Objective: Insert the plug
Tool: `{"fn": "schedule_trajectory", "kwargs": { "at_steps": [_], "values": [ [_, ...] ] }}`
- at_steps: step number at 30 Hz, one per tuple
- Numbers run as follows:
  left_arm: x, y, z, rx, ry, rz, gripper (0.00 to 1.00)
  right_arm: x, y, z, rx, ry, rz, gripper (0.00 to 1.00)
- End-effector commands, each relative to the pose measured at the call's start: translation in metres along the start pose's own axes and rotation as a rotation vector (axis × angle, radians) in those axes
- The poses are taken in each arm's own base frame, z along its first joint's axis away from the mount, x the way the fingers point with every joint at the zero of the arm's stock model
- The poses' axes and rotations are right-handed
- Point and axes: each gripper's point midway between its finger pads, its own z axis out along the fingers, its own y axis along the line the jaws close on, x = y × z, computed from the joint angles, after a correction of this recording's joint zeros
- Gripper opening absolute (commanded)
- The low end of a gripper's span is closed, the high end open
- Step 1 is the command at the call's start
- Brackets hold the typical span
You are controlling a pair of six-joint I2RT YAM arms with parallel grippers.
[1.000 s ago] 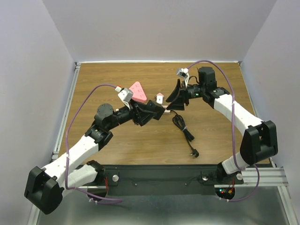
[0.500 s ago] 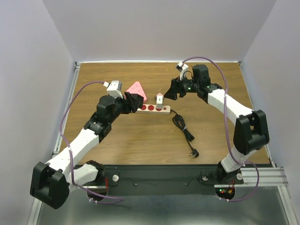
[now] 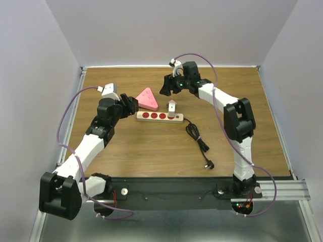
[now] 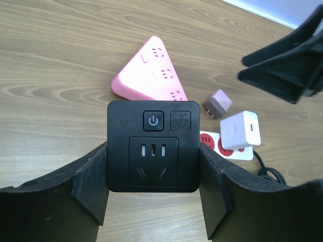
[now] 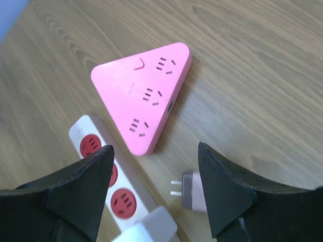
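Two arms sit clear of the work in the overhead view: the left gripper (image 3: 129,104) is left of centre, the right gripper (image 3: 167,86) in the upper middle. Between them lies the long white power strip with red sockets (image 3: 159,117). The white cube-shaped plug (image 3: 172,108) stands upright on it near its right end. As far as we can judge it is seated, but the insertion does not look done yet. The strip's black cord (image 3: 198,138) trails toward the lower right, its own end lying loose on the wood.

From the left wrist, we see the pincer clamped on a black square socket block with a power button (image 4: 153,151), both fingers against its sides. The pink triangular socket hub (image 4: 149,75) lies upper centre. The plug shows at the right — glossy, round-cornered, with a small slot in its face.

From the right wrist, the fingers stand apart with nothing between them. A small pink two-pronged adapter (image 5: 194,190) lies loose at the lower middle, near the strip — whether it also needs inserting we cannot tell.
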Motion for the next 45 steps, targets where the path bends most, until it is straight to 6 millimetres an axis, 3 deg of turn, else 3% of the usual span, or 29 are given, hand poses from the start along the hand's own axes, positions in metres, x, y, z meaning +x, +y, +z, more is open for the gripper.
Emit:
{"fn": "schedule_trajectory", "kwargs": {
  "at_steps": [1,2,4,10,14,28,32,40,45],
  "values": [
    [-0.036,-0.011,0.000,0.061,-0.097,-0.028,0.00,-0.027,0.015,0.027,-0.005,-0.060,-0.051,0.73],
    [-0.035,-0.010,0.002,0.063,-0.099,-0.032,0.00,-0.013,0.012,0.040,-0.008,-0.033,-0.034,0.73],
    [-0.032,-0.006,0.008,0.058,-0.097,-0.046,0.00,-0.011,0.018,0.055,-0.022,-0.027,-0.031,0.73],
    [-0.039,0.004,0.019,0.031,-0.106,-0.051,0.00,0.006,0.023,0.080,0.076,0.035,-0.036,0.73],
    [-0.048,0.009,0.017,0.015,-0.126,-0.049,0.00,0.028,0.010,0.079,0.231,0.090,-0.029,0.73],
    [-0.048,0.009,-0.003,0.024,-0.142,-0.056,0.00,0.096,0.045,0.082,0.213,0.243,0.069,0.72],
    [-0.046,0.010,-0.009,0.023,-0.141,-0.054,0.00,0.095,0.070,0.082,0.160,0.246,0.058,0.72],
    [-0.037,0.013,-0.016,0.022,-0.131,-0.062,0.00,0.089,0.113,0.101,0.031,0.222,0.078,0.72],
    [-0.029,0.016,-0.020,0.018,-0.123,-0.072,0.00,0.076,0.132,0.095,-0.022,0.196,0.089,0.72]
  ]
}}
